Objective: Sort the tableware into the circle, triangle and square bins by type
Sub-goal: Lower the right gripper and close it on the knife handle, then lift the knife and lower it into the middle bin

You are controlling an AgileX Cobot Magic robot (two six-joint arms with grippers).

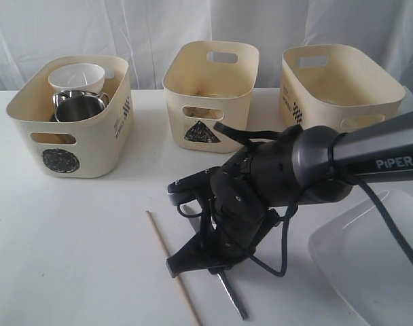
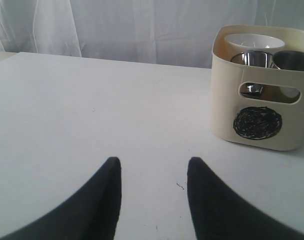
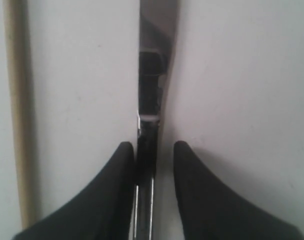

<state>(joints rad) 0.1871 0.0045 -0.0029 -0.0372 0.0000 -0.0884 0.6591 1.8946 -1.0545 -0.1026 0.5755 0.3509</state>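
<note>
My right gripper point(image 1: 205, 265) point(image 3: 153, 147) is down at the table with its jaws either side of the steel knife point(image 1: 232, 296) point(image 3: 153, 75). One finger touches the knife and a narrow gap shows at the other, so it stands open. One wooden chopstick point(image 1: 171, 268) point(image 3: 17, 125) lies alongside. The circle bin point(image 1: 91, 146) point(image 2: 227, 100) holds the white bowl point(image 1: 76, 76) point(image 2: 254, 41) and steel mugs point(image 1: 77, 107) point(image 2: 252, 58). The triangle bin point(image 1: 210, 88) and square bin point(image 1: 342, 88) stand at the back. My left gripper point(image 2: 153, 165) is open over bare table.
The large white square plate point(image 1: 369, 265) lies at the front right, under my right arm. White curtain hangs behind the bins. In the left wrist view the circle bin stands ahead of my left gripper, off to one side.
</note>
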